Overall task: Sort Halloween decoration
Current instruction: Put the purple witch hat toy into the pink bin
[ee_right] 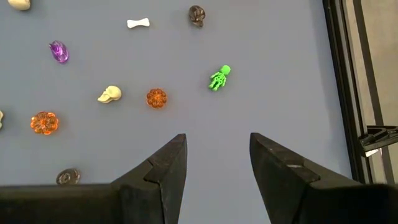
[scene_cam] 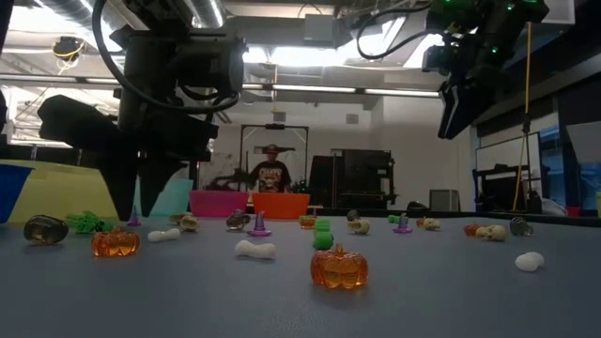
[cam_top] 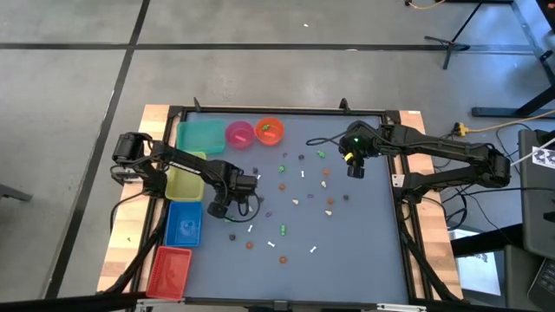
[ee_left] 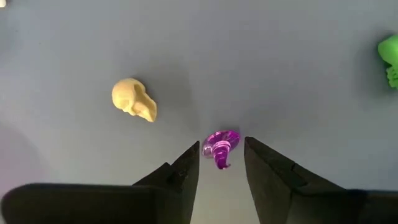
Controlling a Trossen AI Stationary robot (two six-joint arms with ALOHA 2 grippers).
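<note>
The left gripper (ee_left: 222, 155) sits low on the smooth grey table (ee_left: 280, 74), fingers spread either side of a glossy see-through purple witch hat (ee_left: 220, 145), not pinching it. A matte cream skull (ee_left: 134, 99) lies just off to one side, a green trinket (ee_left: 390, 59) further out the other way. The right gripper (ee_right: 217, 155) hangs part open above a green skeleton (ee_right: 218, 78) and a ribbed orange pumpkin (ee_right: 156, 98).

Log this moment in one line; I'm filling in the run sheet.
left gripper: open, straddling purple hat on mat | right gripper: open, hovering, empty | skull: beside hat, loose
</note>
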